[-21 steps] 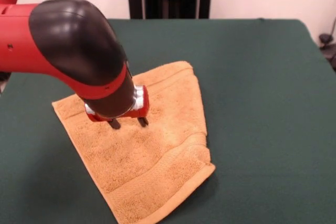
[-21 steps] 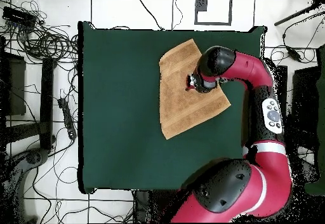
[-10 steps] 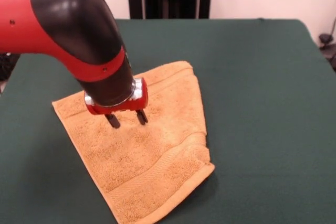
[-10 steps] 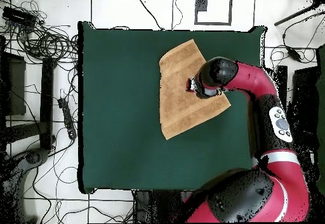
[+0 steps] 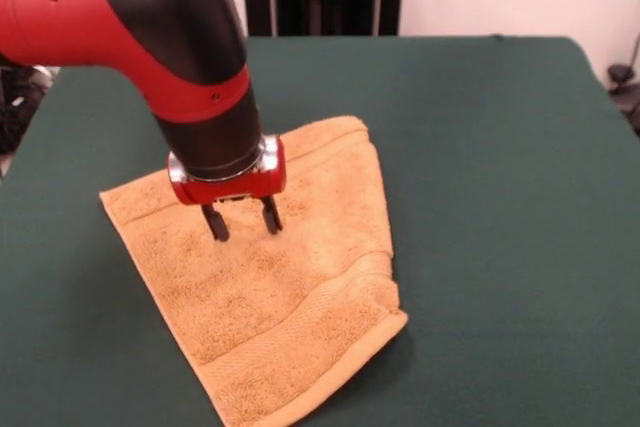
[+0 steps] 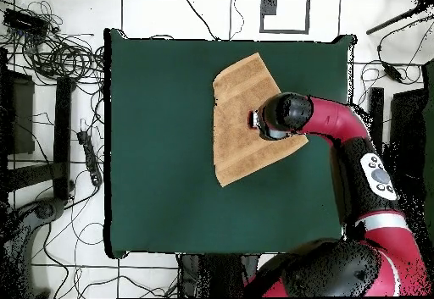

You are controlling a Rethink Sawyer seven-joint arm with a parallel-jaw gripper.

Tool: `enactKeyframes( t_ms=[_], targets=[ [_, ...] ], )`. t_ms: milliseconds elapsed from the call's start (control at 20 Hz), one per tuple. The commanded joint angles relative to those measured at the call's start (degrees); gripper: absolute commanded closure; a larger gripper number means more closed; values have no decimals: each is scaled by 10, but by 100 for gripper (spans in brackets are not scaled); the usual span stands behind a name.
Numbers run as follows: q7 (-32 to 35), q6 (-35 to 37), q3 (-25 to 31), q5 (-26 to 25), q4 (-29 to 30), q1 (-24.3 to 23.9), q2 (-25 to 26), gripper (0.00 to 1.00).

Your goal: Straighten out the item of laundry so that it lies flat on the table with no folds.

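Two fingers of hand [image 5: 241, 219] spread, empty, tips just above towel [image 5: 270, 277] mid-cloth, prob. lined up to press or pinch a fold; towel on green counter [image 5: 500, 197]. Overhead: towel [image 6: 236, 135] near counter [image 6: 161, 143] far edge, arm over its one side, hand [image 6: 257, 119] barely seen.

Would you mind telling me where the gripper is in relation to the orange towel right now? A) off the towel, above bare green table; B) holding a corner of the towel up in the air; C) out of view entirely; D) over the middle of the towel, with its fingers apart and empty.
D: in the front view the gripper stands over the middle of the towel with its two fingers spread and nothing between them, and the towel lies on the table.
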Motion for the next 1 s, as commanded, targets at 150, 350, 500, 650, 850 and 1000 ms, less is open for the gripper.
enactKeyframes(
  t_ms=[150,350,500,650,850,1000],
  targets=[
    [52,4,-53,-14,158,34,9,0],
    [69,27,-66,0,161,55,-9,0],
    [76,40,-73,13,167,67,-23,0],
    [84,42,-83,18,168,84,-31,0],
    [87,37,-85,32,165,98,-30,0],
    [88,59,-89,44,148,115,-32,0]
  ],
)
